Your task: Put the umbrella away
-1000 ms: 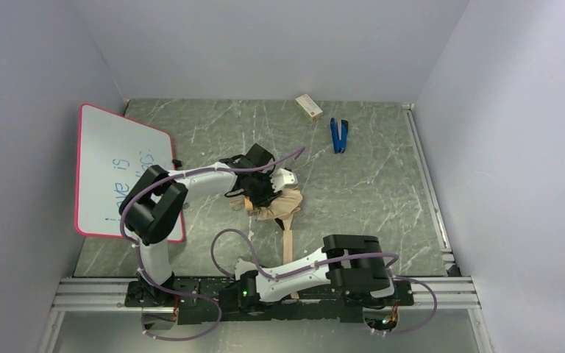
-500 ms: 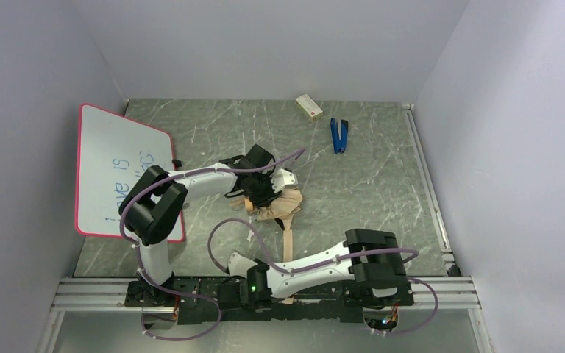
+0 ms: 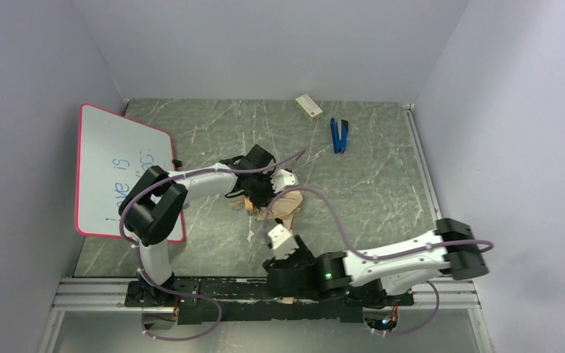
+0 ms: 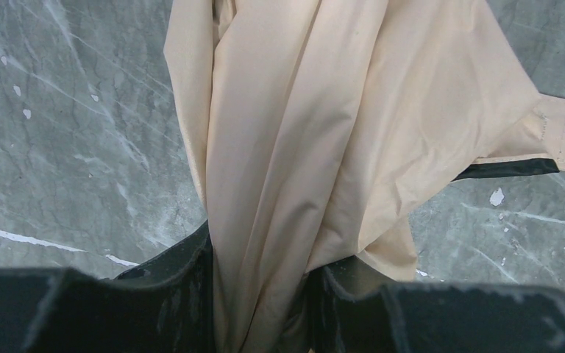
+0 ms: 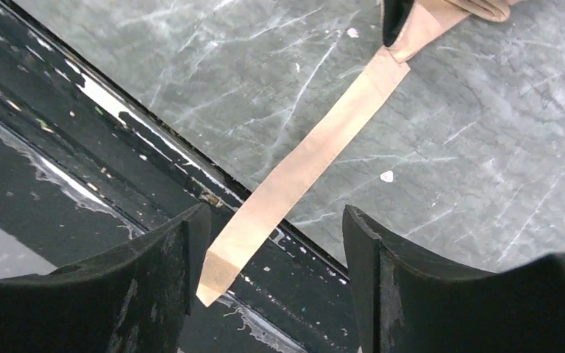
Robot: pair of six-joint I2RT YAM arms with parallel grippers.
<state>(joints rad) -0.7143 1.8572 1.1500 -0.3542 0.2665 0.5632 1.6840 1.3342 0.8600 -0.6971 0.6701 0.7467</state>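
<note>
- Left gripper [image 4: 259, 294]: closed narrow on a gathered bunch of tan cloth, pinched between both black fingers.
- Umbrella [image 3: 285, 206]: crumpled in a heap near the middle of the table [image 3: 382, 184], under the left gripper, folds fanning out past the jaws.
- Strap [image 5: 301, 165]: flat and straight on the stone top, running from the heap toward the near edge, loose end lying past that edge over the black rail [image 5: 81, 147].
- Right gripper [image 5: 276, 224]: jaws wide apart, gripping nothing, poised above the strap's loose end, with the strap visible through the gap.
- At the left side: whiteboard [image 3: 114, 169] with a pink rim.
- Along the far edge, well apart from the heap: small box [image 3: 309, 107] and blue tool [image 3: 339, 135].
</note>
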